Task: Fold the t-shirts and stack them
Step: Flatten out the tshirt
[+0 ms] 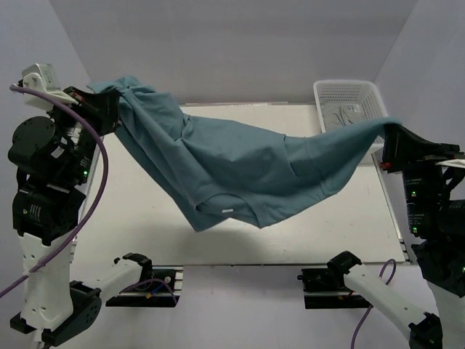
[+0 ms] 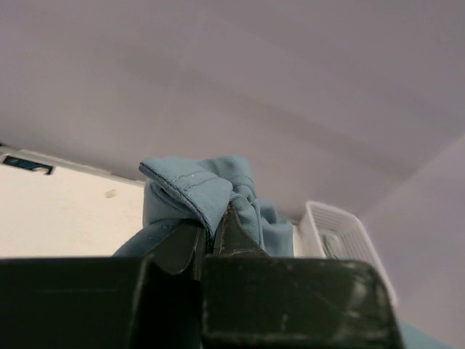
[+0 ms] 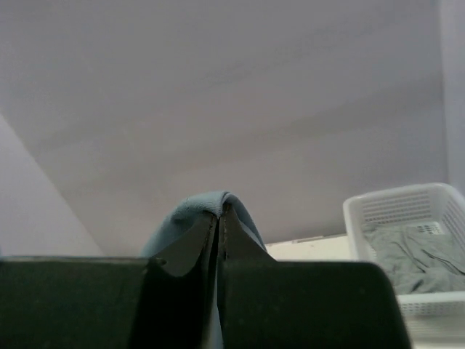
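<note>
Teal t-shirt (image 1: 240, 171) hung stretched between both arms above the tabletop (image 1: 145, 218), and its belly sagged toward the near edge. Whether the lowest fold touched the surface could not be told. The left gripper (image 1: 109, 109) was clamped on a bunched, stitched hem over the far left corner. The right gripper (image 1: 389, 138) was pinched shut on a thin fold over the right edge, beside the white basket (image 1: 323, 98). The cloth looked light, limp and liable to slip, so hems and seams seemed the surest holds.

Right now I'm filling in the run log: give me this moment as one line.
left hand: shut on t-shirt | right hand: shut on t-shirt | t-shirt: slung between both, over table | basket: grey cloth inside
</note>
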You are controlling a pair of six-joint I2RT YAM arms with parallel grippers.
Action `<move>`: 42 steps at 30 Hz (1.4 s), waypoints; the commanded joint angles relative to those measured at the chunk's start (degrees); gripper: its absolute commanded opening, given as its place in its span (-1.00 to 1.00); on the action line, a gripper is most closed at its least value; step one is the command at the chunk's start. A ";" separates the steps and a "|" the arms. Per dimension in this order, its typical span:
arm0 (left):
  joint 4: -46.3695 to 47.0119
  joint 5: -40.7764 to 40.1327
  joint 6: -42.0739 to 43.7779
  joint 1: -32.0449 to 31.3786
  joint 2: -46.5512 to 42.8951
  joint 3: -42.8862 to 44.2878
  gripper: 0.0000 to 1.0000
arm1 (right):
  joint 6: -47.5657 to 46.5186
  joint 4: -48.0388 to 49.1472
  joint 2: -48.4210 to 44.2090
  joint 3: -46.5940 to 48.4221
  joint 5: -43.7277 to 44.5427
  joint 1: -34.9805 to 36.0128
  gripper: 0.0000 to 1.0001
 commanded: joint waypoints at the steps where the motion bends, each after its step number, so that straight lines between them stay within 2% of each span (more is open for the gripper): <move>1: -3.89 -10.95 -1.19 0.37 4.54 0.75 -1.00 | -1.09 0.44 0.06 -2.58 8.49 0.21 -1.00; 4: -4.52 -12.29 -2.42 1.16 7.89 -0.48 -1.00 | -1.62 0.96 1.46 -4.60 13.51 0.29 -1.00; 5: -4.52 -12.29 -2.43 1.16 8.95 -2.48 -1.00 | -1.62 1.14 1.73 -7.30 18.65 0.12 -1.00; 8: -0.84 -11.61 -4.70 1.16 11.85 -9.86 -1.00 | -2.14 4.38 4.45 -14.60 26.84 -0.05 -1.00; 11: 4.34 -8.88 -5.33 1.16 15.61 -18.48 -1.00 | 2.49 4.39 10.58 -20.06 29.43 -0.14 -1.00; 12: 5.75 -8.87 -6.37 1.69 17.12 -20.24 -1.00 | 3.64 4.57 13.22 -24.77 29.43 -0.32 -1.00; 14: 6.81 -9.39 -7.78 2.39 21.06 -24.03 -0.64 | 9.50 4.83 17.96 -27.45 28.47 -1.11 -1.00; 15: 7.77 -9.39 -7.79 2.39 25.87 -25.60 -0.37 | 10.93 4.92 20.08 -30.76 27.50 -2.59 -1.00; 16: 8.74 -8.44 -7.79 3.53 28.70 -25.62 -0.17 | 13.82 5.18 26.45 -31.49 26.62 -3.30 -1.00; 17: 8.75 -7.21 -7.79 4.06 31.78 -24.49 0.61 | 15.15 5.01 28.69 -32.02 25.66 -4.00 -1.00; 18: 7.27 -7.20 -7.79 4.59 35.03 -22.91 0.91 | 17.17 4.92 30.97 -32.38 22.26 -4.79 -1.00; 19: 6.04 -7.20 -8.31 4.59 38.11 -18.98 1.00 | 17.80 4.31 35.35 -31.34 21.61 -6.89 -1.00; 20: 2.37 -7.72 -8.31 5.38 43.53 -16.50 1.00 | 17.89 3.61 39.31 -29.85 21.00 -7.52 -0.91; 21: 0.33 -7.72 -9.18 5.90 45.85 -13.95 1.00 | 18.68 1.69 41.09 -28.79 19.95 -9.01 -0.74; 23: -2.57 -7.90 -9.19 6.43 48.67 -8.41 1.00 | 19.03 -0.61 46.36 -23.78 18.71 -10.51 -0.68; 25: -2.59 -6.15 -8.67 6.44 48.78 -7.42 1.00 | 19.65 -4.22 47.96 -20.62 17.13 -10.86 -0.46; 26: -0.93 -3.53 -8.14 6.44 46.60 -9.60 1.00 | 19.39 -4.83 47.44 -20.34 16.17 -11.04 0.50; 27: 0.30 -1.94 -7.36 6.44 45.01 -11.36 1.00 | 19.39 -5.01 47.00 -20.17 15.72 -11.22 0.79; 33: 7.60 10.01 -6.73 4.77 34.02 -27.78 1.00 | 18.86 -5.98 39.98 -25.07 7.47 -11.22 0.79; 34: 7.61 12.82 -6.73 4.25 32.27 -29.47 1.00 | 16.77 -5.72 37.87 -26.13 1.02 -11.04 0.79; 37: 7.61 14.24 -7.26 2.75 30.84 -36.85 1.00 | 13.51 -1.60 34.09 -31.93 -11.65 -11.04 0.79; 40: 4.71 12.05 -10.15 0.64 30.84 -40.20 1.00 | 12.71 1.66 31.79 -37.21 -18.62 -10.69 0.79; 42: 5.75 16.16 -10.69 -0.76 31.46 -41.87 1.00 | 12.79 1.93 31.87 -39.14 -21.81 -10.60 0.79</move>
